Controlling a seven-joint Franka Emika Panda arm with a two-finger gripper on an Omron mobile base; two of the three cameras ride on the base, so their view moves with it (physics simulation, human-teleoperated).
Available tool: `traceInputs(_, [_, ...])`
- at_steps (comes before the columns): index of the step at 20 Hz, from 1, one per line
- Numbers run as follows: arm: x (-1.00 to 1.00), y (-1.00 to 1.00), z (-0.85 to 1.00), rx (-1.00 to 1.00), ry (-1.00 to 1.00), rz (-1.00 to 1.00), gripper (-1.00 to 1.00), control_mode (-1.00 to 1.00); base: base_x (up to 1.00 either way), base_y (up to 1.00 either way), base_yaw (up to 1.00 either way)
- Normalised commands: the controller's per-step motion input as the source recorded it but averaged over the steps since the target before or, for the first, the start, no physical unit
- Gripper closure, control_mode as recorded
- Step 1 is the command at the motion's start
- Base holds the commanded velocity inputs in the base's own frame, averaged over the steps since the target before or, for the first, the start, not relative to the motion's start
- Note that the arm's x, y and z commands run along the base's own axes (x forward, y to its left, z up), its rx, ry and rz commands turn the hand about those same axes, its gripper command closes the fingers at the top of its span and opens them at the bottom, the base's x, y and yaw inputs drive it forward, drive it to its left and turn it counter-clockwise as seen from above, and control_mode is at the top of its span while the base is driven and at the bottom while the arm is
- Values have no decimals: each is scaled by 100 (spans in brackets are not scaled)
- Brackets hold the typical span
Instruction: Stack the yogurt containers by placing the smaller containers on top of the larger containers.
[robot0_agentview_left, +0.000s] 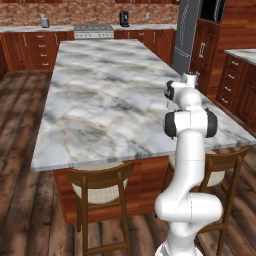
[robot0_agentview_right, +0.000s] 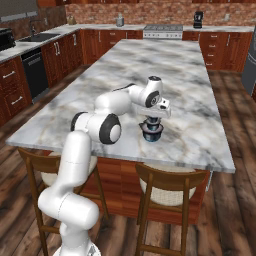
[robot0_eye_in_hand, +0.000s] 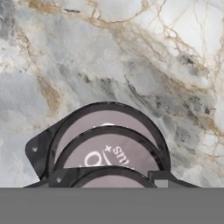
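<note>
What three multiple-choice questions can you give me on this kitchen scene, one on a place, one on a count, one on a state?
1. Where is the larger yogurt container?
A. On the marble island, near its stool-side edge
B. On the floor
C. Beside the stove

2. How many wooden stools stand at the island's near side?
A. One
B. Two
C. Four

3. How does the larger yogurt container sit?
A. On its side
B. Crushed flat
C. Upright, under the hand

Answers:
1 A: the larger yogurt container rests on the marble island, close to the front edge.
2 B: two wooden stools show there.
3 C: it stands upright, with the hand directly above.
</note>
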Motion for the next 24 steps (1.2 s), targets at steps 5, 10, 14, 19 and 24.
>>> traceInputs(5, [0,0,0,0,0,0,100,-100,0,0,0])
traceInputs(10, [1,0,0,0,0,0,-100,-100,0,0,0])
traceInputs(14, [5,0,11,0,0,0,-100,-100,0,0,0])
traceInputs(19, [2,0,35,0,-1,0,-100,-100,0,0,0])
traceInputs(24, [0,0,41,0,-2,0,-100,-100,0,0,0])
